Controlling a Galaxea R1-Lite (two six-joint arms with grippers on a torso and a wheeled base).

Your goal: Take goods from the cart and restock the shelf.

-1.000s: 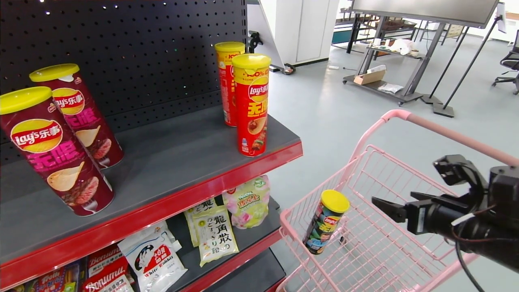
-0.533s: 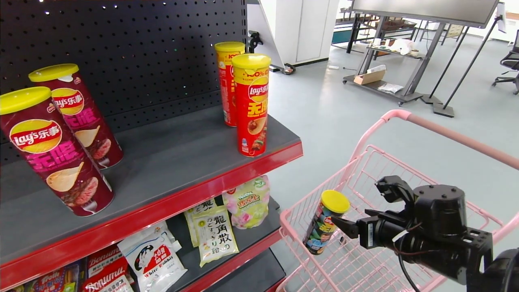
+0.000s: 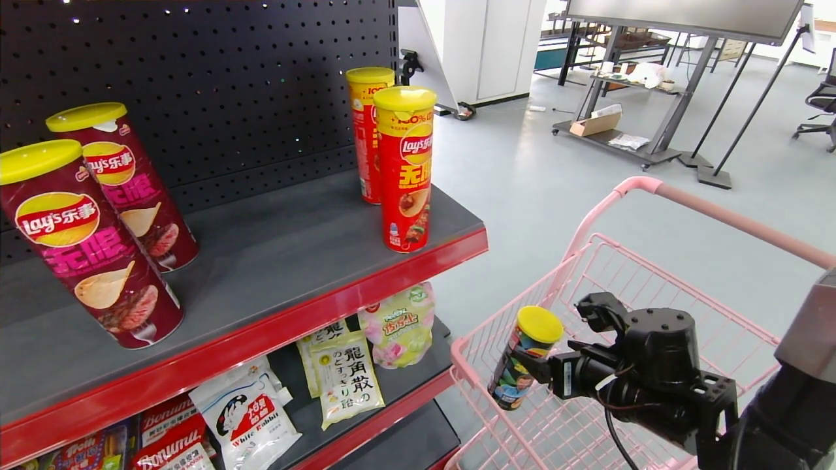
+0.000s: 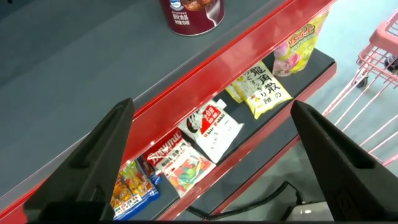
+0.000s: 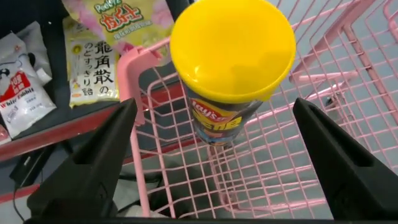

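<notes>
I'm on the pick. My right pincer (image 3: 555,336) is spread and lined up on the yellow-lidded chip can (image 3: 524,358), which leans in the cart's (image 3: 627,186) corner nearest the shelf (image 3: 281,261). Next I'd close on the can, then lift it clear.

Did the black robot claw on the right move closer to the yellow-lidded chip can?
Yes. The right gripper moved left across the pink wire cart, and its open fingers now flank the yellow-lidded chip can.
</notes>
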